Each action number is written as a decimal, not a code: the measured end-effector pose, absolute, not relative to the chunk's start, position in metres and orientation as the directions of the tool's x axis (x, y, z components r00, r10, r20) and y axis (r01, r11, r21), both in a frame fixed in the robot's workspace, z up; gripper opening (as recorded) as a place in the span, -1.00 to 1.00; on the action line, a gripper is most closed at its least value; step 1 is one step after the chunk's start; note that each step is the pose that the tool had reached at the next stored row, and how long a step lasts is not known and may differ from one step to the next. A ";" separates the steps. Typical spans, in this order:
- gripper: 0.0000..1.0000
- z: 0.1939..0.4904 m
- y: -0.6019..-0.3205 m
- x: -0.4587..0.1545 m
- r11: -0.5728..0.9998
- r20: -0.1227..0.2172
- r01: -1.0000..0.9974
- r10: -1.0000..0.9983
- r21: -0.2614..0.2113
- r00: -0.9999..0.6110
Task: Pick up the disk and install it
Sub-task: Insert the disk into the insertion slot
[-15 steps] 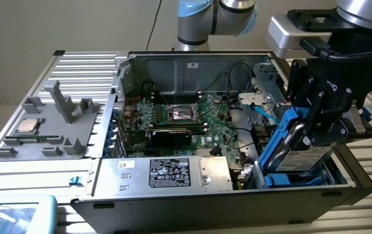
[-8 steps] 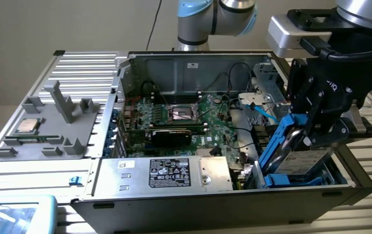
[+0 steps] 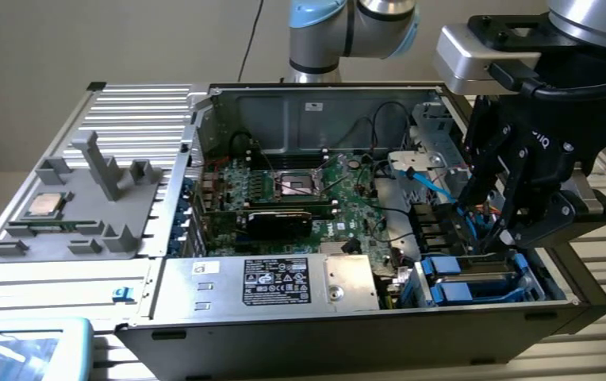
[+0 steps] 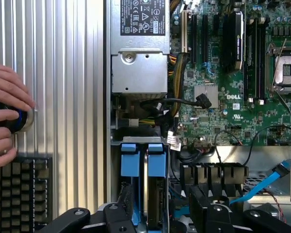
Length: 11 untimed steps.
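The disk (image 4: 156, 162), silver-grey in a bright blue carrier, stands on edge in the drive bay of the open computer case, next to a second blue carrier (image 4: 129, 160). The exterior view shows the blue carriers (image 3: 462, 282) in the bay at the case's front corner on that view's right. My gripper (image 4: 160, 213) hangs just above the bay and is open. Its black fingers (image 4: 119, 213) stand apart on either side of the carriers, and a gap shows between the far finger and the disk. In the exterior view the gripper (image 3: 499, 230) sits directly over the bay.
A silver power supply box (image 3: 281, 282) with a black label lies beside the bay. The motherboard (image 3: 303, 190) fills the case floor, and blue cables (image 4: 276, 174) run near the bay. A CPU chip (image 3: 46, 205) rests on a grey fixture. A person's hand (image 4: 7, 111) holds a knob above a keyboard (image 4: 19, 189).
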State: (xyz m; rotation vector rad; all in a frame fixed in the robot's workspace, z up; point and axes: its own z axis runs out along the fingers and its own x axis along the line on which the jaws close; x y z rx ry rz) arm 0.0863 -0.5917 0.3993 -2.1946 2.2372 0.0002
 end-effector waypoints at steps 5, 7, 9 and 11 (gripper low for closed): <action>0.15 0.399 -0.592 0.086 0.019 -0.006 -1.000 -1.000 -0.005 -0.019; 0.15 0.399 -0.592 0.086 0.019 -0.006 -1.000 -1.000 -0.005 -0.019; 0.15 0.399 -0.592 0.086 0.019 -0.006 -1.000 -1.000 -0.005 -0.019; 0.15 0.399 -0.592 0.086 0.019 -0.006 -1.000 -1.000 -0.005 -0.019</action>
